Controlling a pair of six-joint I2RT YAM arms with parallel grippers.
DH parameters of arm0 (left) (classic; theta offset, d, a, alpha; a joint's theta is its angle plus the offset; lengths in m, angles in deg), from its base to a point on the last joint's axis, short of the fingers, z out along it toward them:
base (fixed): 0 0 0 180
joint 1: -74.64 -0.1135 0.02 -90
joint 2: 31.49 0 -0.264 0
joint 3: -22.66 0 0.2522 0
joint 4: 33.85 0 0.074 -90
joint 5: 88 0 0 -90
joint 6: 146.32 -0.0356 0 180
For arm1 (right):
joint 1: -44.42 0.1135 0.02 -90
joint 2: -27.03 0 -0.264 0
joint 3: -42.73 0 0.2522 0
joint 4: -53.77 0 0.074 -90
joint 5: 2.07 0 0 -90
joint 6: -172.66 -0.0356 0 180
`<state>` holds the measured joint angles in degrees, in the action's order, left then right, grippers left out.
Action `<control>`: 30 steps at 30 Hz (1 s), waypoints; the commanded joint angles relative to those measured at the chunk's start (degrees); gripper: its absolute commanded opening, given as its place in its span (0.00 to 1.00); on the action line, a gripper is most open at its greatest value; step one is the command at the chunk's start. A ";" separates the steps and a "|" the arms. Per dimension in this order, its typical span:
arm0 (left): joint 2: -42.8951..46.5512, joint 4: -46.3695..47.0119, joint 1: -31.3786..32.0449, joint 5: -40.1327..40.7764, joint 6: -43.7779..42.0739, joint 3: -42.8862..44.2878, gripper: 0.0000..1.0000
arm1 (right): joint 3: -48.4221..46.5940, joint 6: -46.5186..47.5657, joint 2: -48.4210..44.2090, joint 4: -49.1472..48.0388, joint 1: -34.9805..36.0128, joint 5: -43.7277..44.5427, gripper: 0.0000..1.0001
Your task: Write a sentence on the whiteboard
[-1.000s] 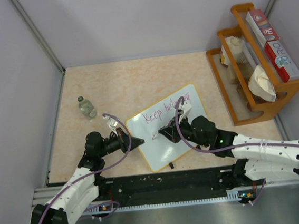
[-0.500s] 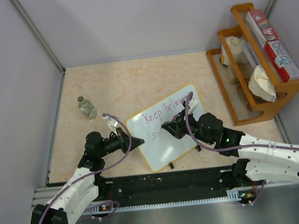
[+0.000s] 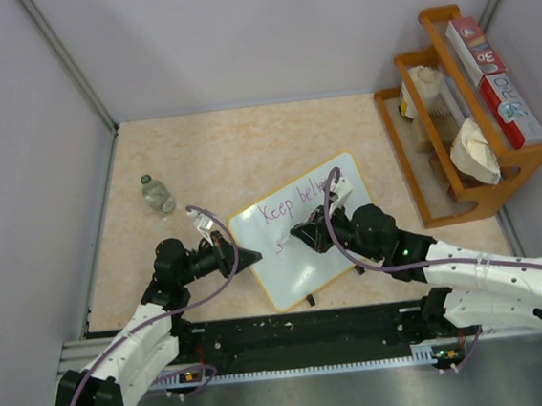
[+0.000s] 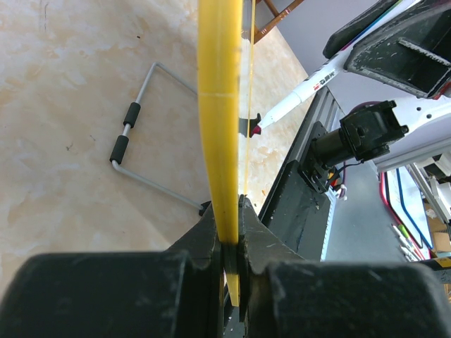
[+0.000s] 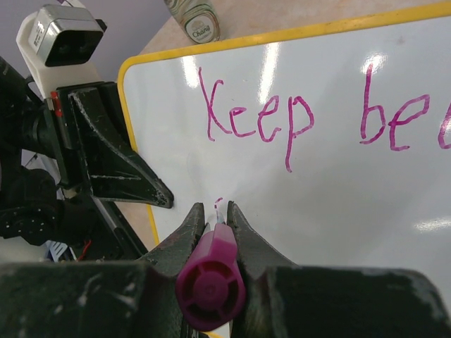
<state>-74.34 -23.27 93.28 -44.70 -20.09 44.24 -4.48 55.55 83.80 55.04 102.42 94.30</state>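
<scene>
The right gripper (image 5: pixel 215 211) is squeezed tight on a purple-pink marker (image 5: pixel 210 285). The marker's cap end faces the wrist camera and its tip points down at the whiteboard (image 5: pixel 338 190), right by a tiny pink mark under the word "Keep".

The left gripper (image 4: pixel 229 232) is closed to a thin slit, pinching the board's yellow rim (image 4: pixel 217 105) at its left edge.

The whiteboard (image 3: pixel 306 262) lies in the middle of the table (image 3: pixel 227 150), between the two arms. Its long side runs from near left to far right, and the sentence (image 3: pixel 295 203) slants the same way. It reads "Keep belie", and the rest is hidden behind the right gripper (image 3: pixel 305 233).

A small bottle (image 3: pixel 158 195) stands to the left, and a wooden rack (image 3: pixel 458 147) is on the right.
</scene>
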 commanded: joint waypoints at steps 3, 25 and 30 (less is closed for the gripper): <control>0.14 -3.51 0.62 -1.64 -8.28 -1.93 0.00 | -0.83 -0.48 0.53 -2.36 -0.60 1.62 0.00; 0.05 -3.51 0.62 -1.64 -8.28 -1.93 0.00 | 0.67 -0.57 -0.87 0.36 -2.27 4.70 0.00; 0.05 -3.59 0.62 -1.64 -8.28 -1.93 0.00 | 1.37 -0.57 -2.63 2.03 -3.50 5.40 0.00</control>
<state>-73.99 -23.51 93.28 -44.67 -20.25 44.22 -4.00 54.35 83.19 55.76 100.82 96.53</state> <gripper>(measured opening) 0.078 0.099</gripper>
